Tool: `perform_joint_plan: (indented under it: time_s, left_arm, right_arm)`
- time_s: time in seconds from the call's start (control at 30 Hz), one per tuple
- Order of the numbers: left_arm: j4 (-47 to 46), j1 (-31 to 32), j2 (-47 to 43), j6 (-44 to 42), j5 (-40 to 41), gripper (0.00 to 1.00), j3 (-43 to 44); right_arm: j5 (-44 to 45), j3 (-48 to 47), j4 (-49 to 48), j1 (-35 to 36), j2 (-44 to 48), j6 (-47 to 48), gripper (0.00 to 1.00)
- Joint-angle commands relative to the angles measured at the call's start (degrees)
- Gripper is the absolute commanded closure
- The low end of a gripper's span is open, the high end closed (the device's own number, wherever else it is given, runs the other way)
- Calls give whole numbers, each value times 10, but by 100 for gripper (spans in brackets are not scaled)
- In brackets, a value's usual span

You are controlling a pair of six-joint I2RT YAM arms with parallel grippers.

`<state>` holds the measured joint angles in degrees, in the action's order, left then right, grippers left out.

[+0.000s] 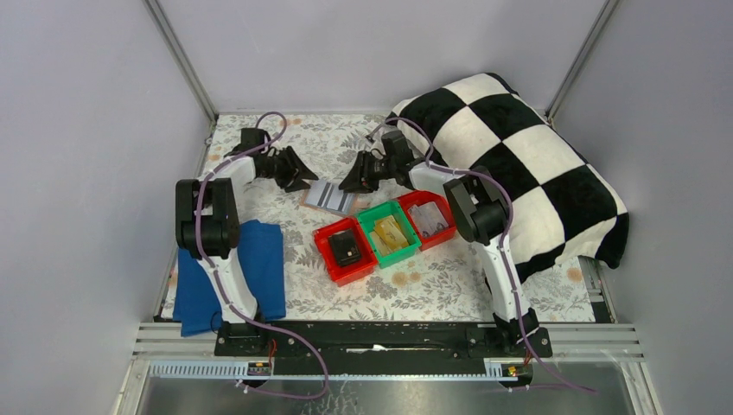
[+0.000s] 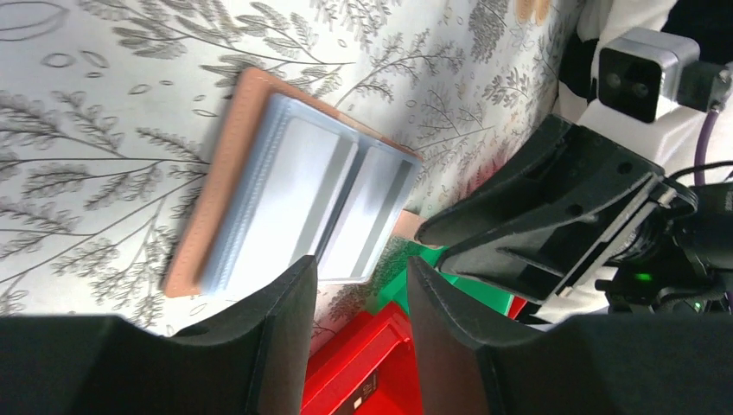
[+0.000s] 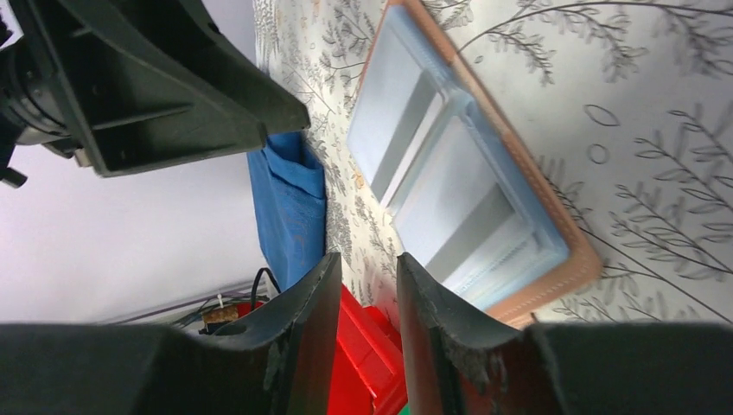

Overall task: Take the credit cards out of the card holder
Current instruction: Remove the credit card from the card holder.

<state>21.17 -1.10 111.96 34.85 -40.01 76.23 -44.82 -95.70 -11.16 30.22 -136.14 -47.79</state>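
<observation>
Open card holder (image 1: 329,197) lies lengthwise left-right between slightly parted, empty left fingers (image 2: 277,346) and right fingers (image 3: 302,346)

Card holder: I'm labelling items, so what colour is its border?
Salmon pink around the card holder, clearest in the left wrist view.

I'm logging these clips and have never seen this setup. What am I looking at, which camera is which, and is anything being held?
Two robot arms are bolted at a table's near edge. The wide picture looks down from above; the other two come from cameras on each wrist. The left end effector and right end effector hover either side of an open pink card holder with pale cards in its slots, both open, holding nothing. Nearby lie a red bin, a green bin, a second red bin, a blue cloth and a checkered blanket.
</observation>
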Motion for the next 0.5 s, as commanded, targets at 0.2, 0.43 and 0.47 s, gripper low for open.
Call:
perform_joint_plan:
  time_s: [0.2,0.43,0.47]
  left_arm:
    - [26,-3,20,-34,-5,53,25]
    - [46,2,43,-50,20,53,40]
    - [52,2,45,-52,31,53,43]
  right_arm:
    - [39,-25,47,12,-10,14,62]
    - [68,-10,56,13,-4,22,60]
    - [73,-10,61,12,-2,25,60]
